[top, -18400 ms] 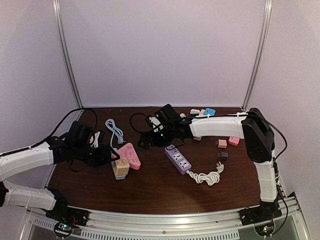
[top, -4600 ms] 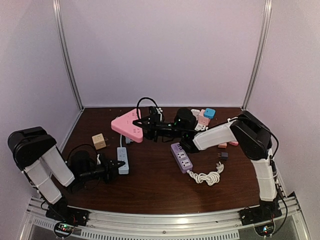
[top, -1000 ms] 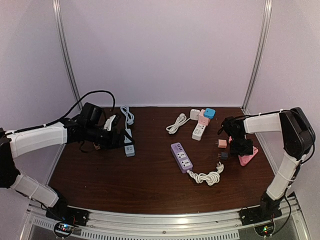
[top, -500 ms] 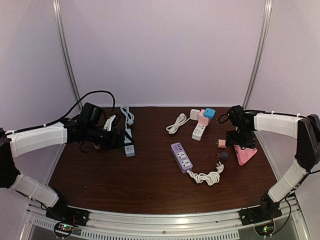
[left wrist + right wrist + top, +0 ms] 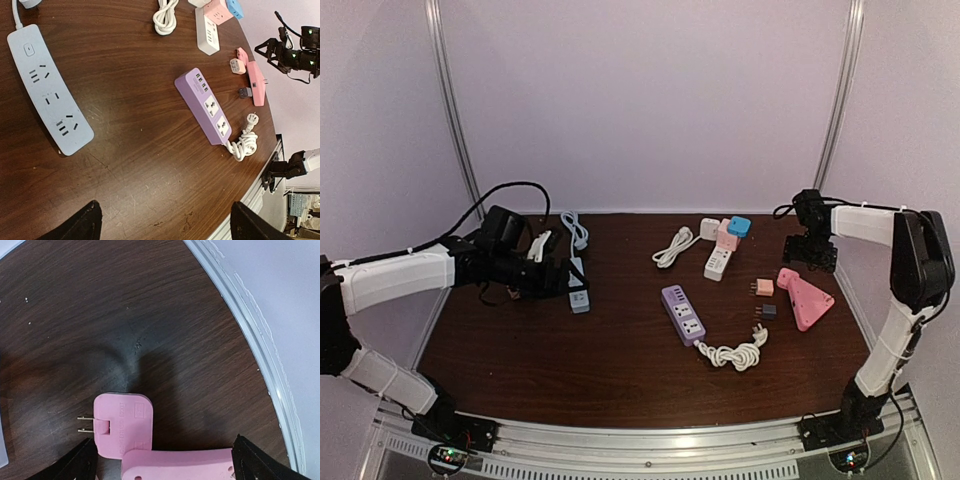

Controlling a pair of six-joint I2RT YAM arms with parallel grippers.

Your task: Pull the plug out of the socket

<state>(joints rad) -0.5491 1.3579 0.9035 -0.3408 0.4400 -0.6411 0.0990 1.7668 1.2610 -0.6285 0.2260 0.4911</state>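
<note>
Dark wood tabletop (image 5: 620,370), near its right rim: pink plug (image 5: 122,425), prongs bare, against pink socket (image 5: 175,465) cut off by frame edge, possibly touching. Right gripper (image 5: 165,460) spread wide, empty; left gripper (image 5: 167,222) likewise, only fingertips showing.

I count four power strips: light-blue strip (image 5: 50,90), purple strip (image 5: 682,316), white strip (image 5: 718,263), pink triangular strip (image 5: 804,299). Three cube adapters: white cube (image 5: 709,228), pink cube (image 5: 726,237), blue cube (image 5: 739,225). Three loose plugs: pink plug (image 5: 764,287), second pink plug (image 5: 122,424), dark grey plug (image 5: 768,311). Two coiled white cords: rear cord (image 5: 672,247), front cord (image 5: 735,352).
</note>
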